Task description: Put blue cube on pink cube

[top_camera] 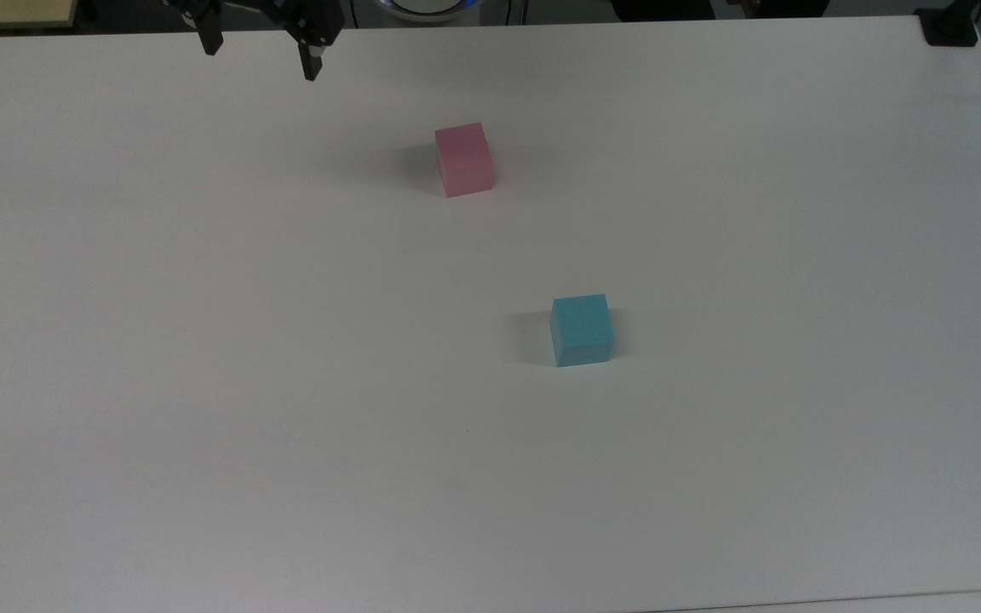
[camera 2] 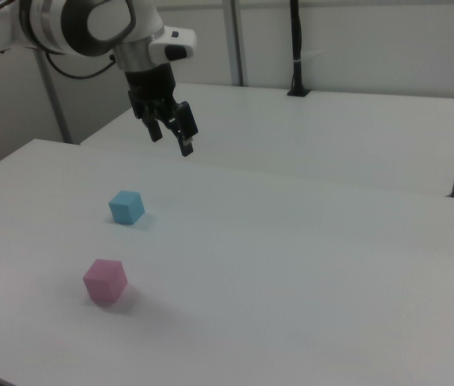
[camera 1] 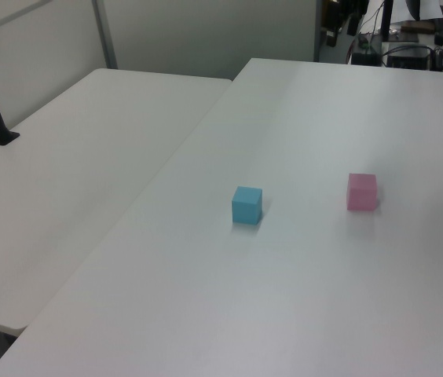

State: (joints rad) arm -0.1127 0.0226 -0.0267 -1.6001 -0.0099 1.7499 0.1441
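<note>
**Both cubes on the desk, pincer empty**

In the top view, the blue cube [top_camera: 582, 330] sits on the white desk [top_camera: 201, 383] just right of centre. The pink cube [top_camera: 463, 159] stands apart from it at about 11 o'clock. Farthest, at the upper left, the pincer [top_camera: 261, 58] hangs spread apart, grasping nothing.

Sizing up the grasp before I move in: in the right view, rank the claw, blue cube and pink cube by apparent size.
1. Claw, open, clearly largest.
2. Pink cube and blue cube: pink looks slightly bigger, but it sits nearer the camera, so I would not rank them apart.
</note>
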